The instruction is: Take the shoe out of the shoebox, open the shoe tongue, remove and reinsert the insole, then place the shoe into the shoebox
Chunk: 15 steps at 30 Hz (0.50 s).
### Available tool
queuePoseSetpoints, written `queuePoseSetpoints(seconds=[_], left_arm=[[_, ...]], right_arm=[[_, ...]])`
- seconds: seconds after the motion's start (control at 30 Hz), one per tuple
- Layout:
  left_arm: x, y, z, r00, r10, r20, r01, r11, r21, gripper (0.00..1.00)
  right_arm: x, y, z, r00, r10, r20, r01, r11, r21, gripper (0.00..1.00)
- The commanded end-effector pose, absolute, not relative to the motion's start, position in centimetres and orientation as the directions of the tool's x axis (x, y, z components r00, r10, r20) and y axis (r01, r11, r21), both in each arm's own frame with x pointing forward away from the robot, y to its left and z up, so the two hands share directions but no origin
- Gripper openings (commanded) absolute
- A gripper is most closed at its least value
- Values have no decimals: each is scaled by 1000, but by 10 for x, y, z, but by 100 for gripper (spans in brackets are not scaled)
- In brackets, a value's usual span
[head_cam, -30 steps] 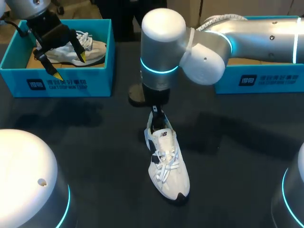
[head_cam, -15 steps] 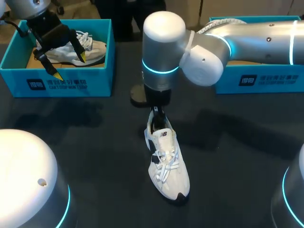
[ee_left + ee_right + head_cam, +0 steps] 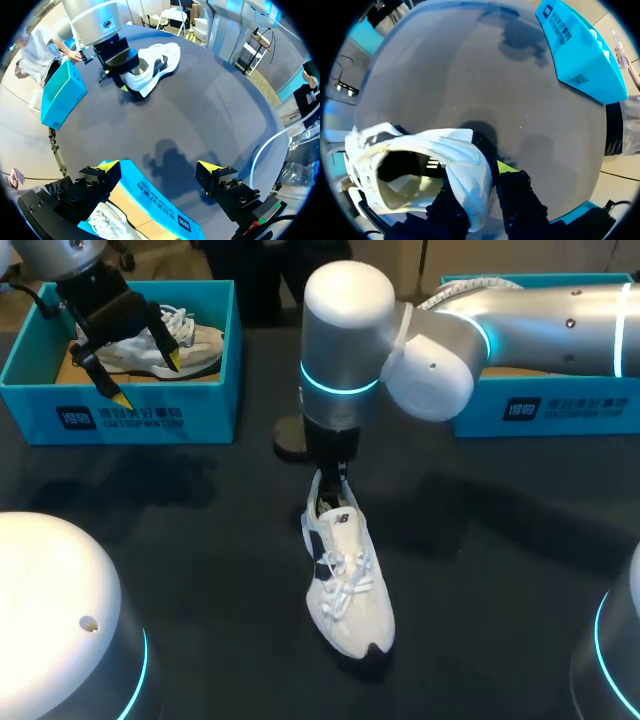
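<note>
A white shoe with a dark toe (image 3: 345,580) lies on the dark table, toe toward me. My right gripper (image 3: 328,485) comes straight down onto its heel. In the right wrist view the gripper (image 3: 480,180) is shut on the heel collar of the shoe (image 3: 420,155), one finger inside the opening and one outside. My left gripper (image 3: 147,380) hangs open over the left blue shoebox (image 3: 150,418), which holds a second white shoe (image 3: 190,340). In the left wrist view the left gripper (image 3: 160,167) holds nothing, with the box (image 3: 150,205) below it and the gripped shoe (image 3: 155,65) ahead.
A second blue shoebox (image 3: 560,410) stands at the back right, under my right arm; it also shows in the right wrist view (image 3: 580,50). A dark round disc (image 3: 288,443) is part of the right arm's wrist, behind the right gripper.
The right gripper's fingers have closed on the shoe's heel. The shoe has shifted slightly to the left. The left arm has not moved.
</note>
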State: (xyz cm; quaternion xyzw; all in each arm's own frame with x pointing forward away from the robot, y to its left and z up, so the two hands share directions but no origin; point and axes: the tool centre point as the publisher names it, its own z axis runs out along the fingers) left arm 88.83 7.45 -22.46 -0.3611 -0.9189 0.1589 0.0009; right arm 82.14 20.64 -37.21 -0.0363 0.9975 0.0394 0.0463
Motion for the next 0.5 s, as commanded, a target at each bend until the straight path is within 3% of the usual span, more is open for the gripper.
queuePoseSetpoints(seconds=[0.03, 0.5], left_arm=[[889, 75, -225, -738, 665, -112, 664, 688, -291, 100], [889, 75, -225, -738, 665, -112, 664, 688, -291, 100]], right_arm=[[816, 191, -341, -990, -66, -125, -75, 995, 68, 0], [842, 142, -234, -972, -78, -223, -82, 997, 8, 0]])
